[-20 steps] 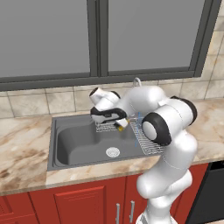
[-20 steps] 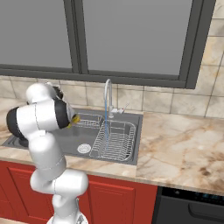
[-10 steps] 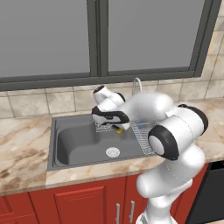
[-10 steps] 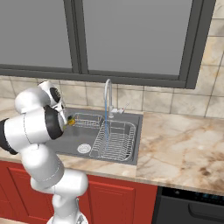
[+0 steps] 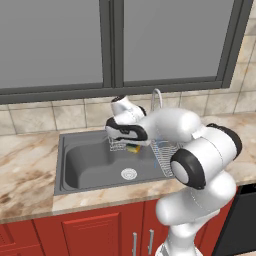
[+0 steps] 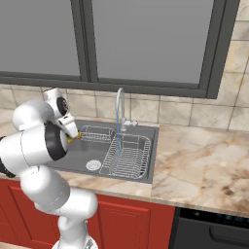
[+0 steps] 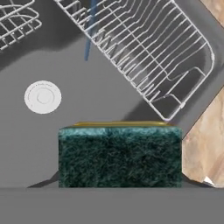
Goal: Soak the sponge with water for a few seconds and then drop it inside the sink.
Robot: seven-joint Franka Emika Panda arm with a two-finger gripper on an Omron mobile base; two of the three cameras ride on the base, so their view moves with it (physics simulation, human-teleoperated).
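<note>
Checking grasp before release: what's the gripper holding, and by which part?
The gripper is shut on the sponge, above the sink. The green scrub face is toward the hand camera; the fingers grip its near end, contact hidden behind the block.

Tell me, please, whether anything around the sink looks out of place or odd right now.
Nothing is spilled or damaged. The faucet runs a thin water stream into the sink, while the end effector holds the sponge off to one side of it, over the basin.
</note>
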